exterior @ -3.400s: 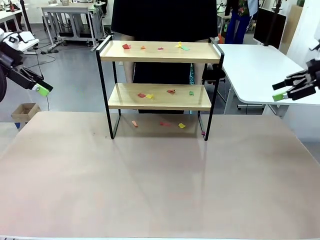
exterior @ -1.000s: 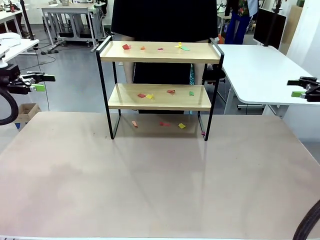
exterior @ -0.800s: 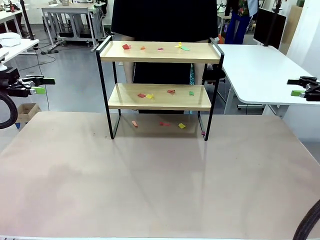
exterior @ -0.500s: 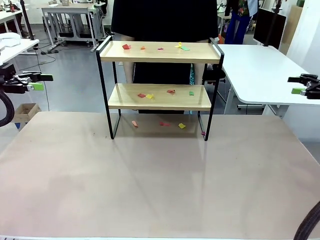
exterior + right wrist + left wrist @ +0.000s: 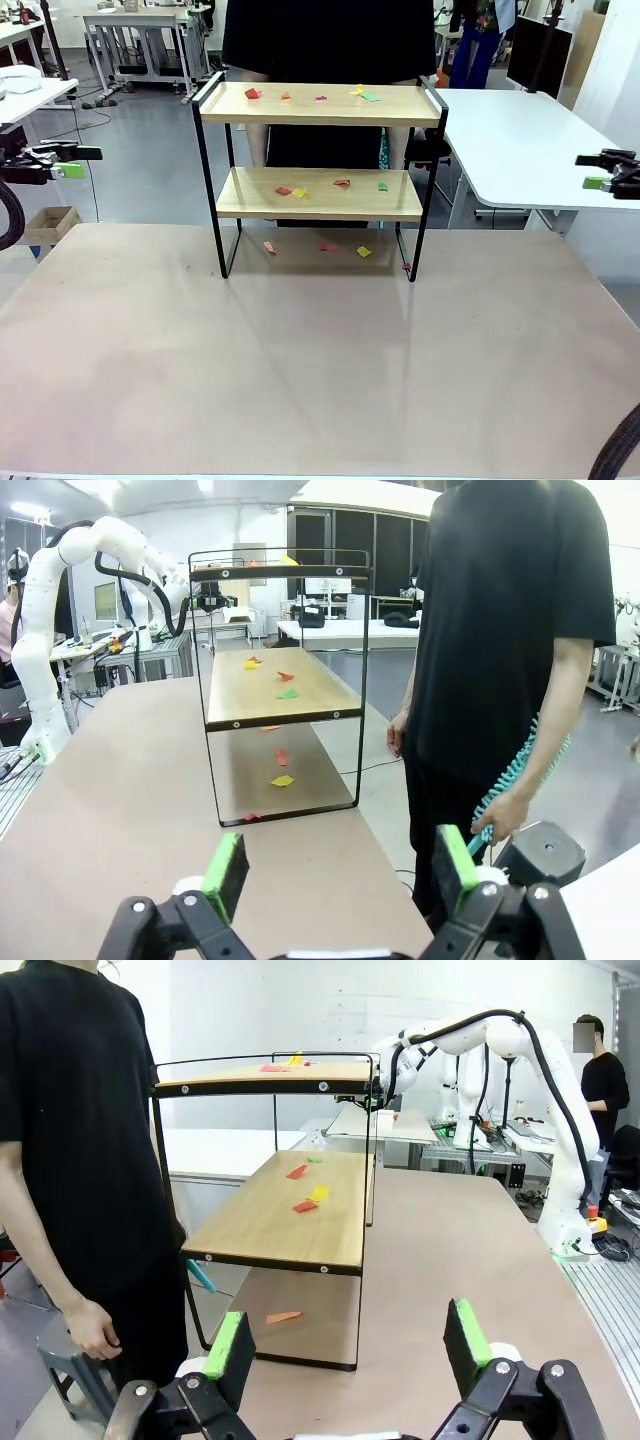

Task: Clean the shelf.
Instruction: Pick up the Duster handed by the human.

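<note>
The shelf (image 5: 320, 205) is standing at the far middle of the table (image 5: 320, 360), its long axis running left to right, with coloured scraps (image 5: 342, 183) littering both boards. The left hand (image 5: 78, 162) and right hand (image 5: 598, 170) are hovering wide open and empty, well off either end, each facing it, neither clearly nearer.

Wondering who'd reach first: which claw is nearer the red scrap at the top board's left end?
Left. The left claw hangs past the red scrap; the right claw, past the opposite end.
</note>
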### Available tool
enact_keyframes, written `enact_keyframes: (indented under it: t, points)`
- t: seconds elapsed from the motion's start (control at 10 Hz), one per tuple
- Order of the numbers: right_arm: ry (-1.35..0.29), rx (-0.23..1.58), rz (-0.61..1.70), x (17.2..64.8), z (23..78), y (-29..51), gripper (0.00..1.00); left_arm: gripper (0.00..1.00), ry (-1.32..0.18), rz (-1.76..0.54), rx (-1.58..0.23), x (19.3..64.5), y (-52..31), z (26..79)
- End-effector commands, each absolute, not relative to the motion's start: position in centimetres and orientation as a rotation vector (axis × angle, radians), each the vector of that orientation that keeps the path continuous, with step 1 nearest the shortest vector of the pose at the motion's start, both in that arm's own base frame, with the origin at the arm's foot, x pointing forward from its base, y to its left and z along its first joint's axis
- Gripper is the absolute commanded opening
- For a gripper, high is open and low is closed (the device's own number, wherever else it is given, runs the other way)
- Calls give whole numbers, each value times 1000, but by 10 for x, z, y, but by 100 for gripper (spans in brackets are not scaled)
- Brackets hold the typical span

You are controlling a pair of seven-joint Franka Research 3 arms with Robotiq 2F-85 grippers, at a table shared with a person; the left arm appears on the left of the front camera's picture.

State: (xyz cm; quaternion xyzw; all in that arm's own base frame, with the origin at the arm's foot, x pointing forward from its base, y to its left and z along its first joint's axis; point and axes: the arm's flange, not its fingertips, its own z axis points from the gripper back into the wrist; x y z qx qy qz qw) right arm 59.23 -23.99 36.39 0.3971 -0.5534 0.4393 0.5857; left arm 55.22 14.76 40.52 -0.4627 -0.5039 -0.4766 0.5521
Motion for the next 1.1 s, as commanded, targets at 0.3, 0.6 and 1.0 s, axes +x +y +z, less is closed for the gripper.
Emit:
enact_keyframes:
  t: [0.3,0.6,1.0]
  points:
    - [-1294,927,1031,593,367,-239,100,100,-1193,-1127,-1095,552,147,405]
    - [-1294,927,1031,593,367,-239,100,100,-1193,-1127,-1095,552,147,405]
    - [-1294,927,1031,593,367,-239,100,100,-1193,-1127,-1095,552,147,405]
